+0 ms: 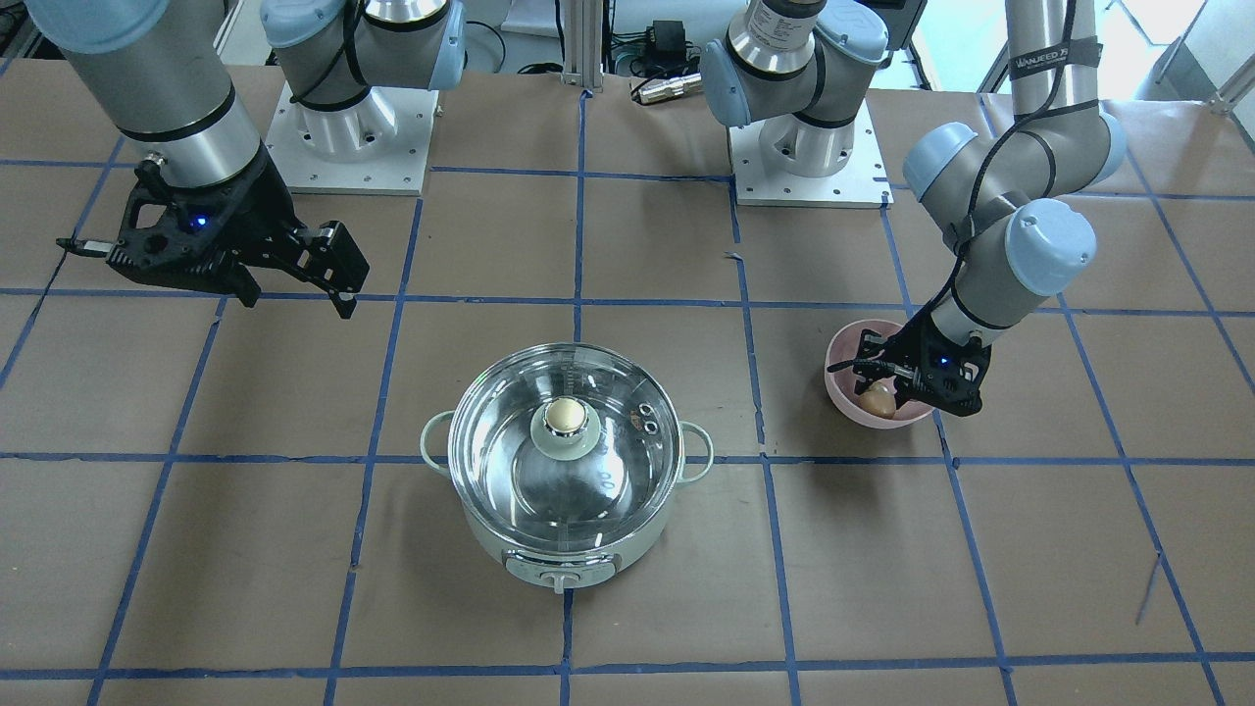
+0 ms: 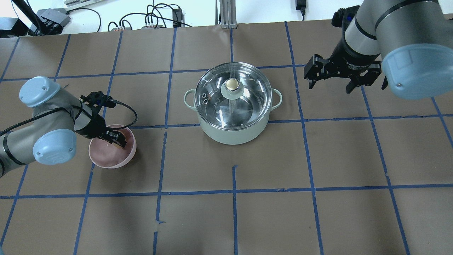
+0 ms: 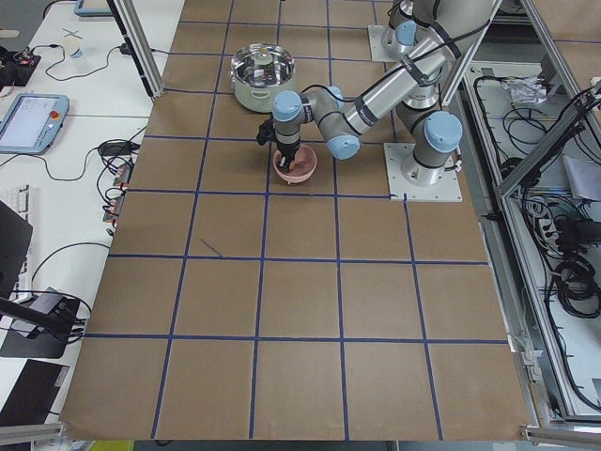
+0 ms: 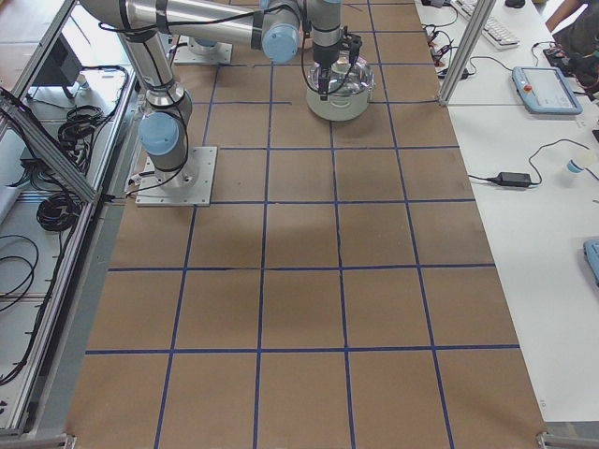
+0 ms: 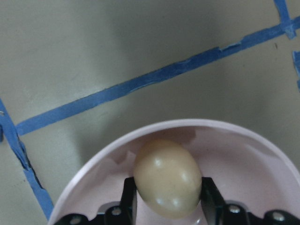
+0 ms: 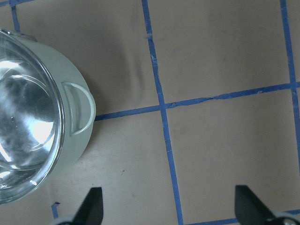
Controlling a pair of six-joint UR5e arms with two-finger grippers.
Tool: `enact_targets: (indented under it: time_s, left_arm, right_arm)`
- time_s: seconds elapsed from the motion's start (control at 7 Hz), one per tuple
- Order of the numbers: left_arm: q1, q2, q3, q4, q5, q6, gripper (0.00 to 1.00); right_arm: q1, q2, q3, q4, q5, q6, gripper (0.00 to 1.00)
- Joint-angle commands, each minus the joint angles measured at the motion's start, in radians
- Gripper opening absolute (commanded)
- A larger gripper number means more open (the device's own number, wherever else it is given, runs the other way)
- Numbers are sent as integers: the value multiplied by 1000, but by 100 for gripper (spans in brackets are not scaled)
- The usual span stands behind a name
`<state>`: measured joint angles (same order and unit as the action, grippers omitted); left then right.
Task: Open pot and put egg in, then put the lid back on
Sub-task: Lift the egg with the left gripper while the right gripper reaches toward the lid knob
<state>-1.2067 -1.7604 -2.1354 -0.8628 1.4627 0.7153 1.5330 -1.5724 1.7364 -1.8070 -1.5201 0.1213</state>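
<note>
Small tan oval egg (image 5: 167, 178), lower frame, sits pinched by the left pincer (image 5: 168, 194) inside a round pink bowl (image 5: 243, 134). A clear glass lid (image 1: 608, 471) covers the pale-green round pot (image 1: 632, 557). Right pincer (image 6: 168, 197) is spread.

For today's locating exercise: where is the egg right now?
The egg sits in the pink bowl between the fingers of the left gripper, on the overhead view's left side, left of the pale-green pot.

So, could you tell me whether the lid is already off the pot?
No, the lid sits closed on the pot, covering its whole rim.
</note>
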Motion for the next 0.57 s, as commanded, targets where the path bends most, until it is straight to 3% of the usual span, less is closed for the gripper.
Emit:
enact_targets:
  time_s: [0.0,0.29,0.43]
  left_arm:
    - [-4,39,29,-37,2,-10,2]
    - [-40,67,164,-294,2,-81,2]
    - [-75,84,195,-350,4,-117,2]
  right_arm:
    - [1,0,0,0,0,0,100]
    - [1,0,2,0,1,0,100]
    - [1,0,0,0,1,1,100]
